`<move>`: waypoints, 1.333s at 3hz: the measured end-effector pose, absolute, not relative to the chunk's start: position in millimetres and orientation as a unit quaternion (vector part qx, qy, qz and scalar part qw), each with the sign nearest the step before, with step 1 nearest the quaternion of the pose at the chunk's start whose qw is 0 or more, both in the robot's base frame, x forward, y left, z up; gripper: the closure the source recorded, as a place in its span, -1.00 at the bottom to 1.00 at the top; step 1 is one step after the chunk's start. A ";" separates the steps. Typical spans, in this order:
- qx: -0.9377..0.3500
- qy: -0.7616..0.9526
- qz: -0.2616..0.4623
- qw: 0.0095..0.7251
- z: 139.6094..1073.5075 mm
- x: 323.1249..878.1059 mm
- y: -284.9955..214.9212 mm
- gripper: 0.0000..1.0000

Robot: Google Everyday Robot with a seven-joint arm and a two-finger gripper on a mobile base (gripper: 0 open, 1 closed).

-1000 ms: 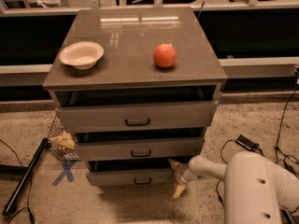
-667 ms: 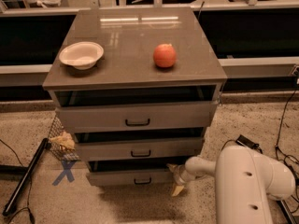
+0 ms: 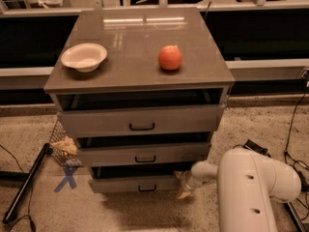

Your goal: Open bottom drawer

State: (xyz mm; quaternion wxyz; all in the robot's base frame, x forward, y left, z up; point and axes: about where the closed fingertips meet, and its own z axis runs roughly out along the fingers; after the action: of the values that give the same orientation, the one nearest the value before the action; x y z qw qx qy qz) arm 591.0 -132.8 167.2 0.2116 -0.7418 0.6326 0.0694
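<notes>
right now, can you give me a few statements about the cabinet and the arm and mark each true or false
1. The bowl sits on the cabinet top, left of the fruit. True.
2. The gripper is at the top drawer's handle. False: it is low down, by the right end of the bottom drawer.
3. The fruit lies in the bowl. False: it stands apart from it.
4. A blue cross marks the floor left of the cabinet. True.
</notes>
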 end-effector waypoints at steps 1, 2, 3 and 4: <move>-0.733 0.636 0.088 0.224 171.8 574.2 -140.0 0.08; -0.720 0.647 0.103 0.228 175.1 557.3 -151.3 0.34; -0.720 0.647 0.103 0.228 183.4 557.3 -151.2 0.26; -0.720 0.647 0.103 0.228 186.6 557.3 -151.2 -0.11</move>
State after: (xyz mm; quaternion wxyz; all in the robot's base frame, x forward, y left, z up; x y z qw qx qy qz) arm 557.3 -151.2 186.6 0.2281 -0.7204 0.6467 0.1034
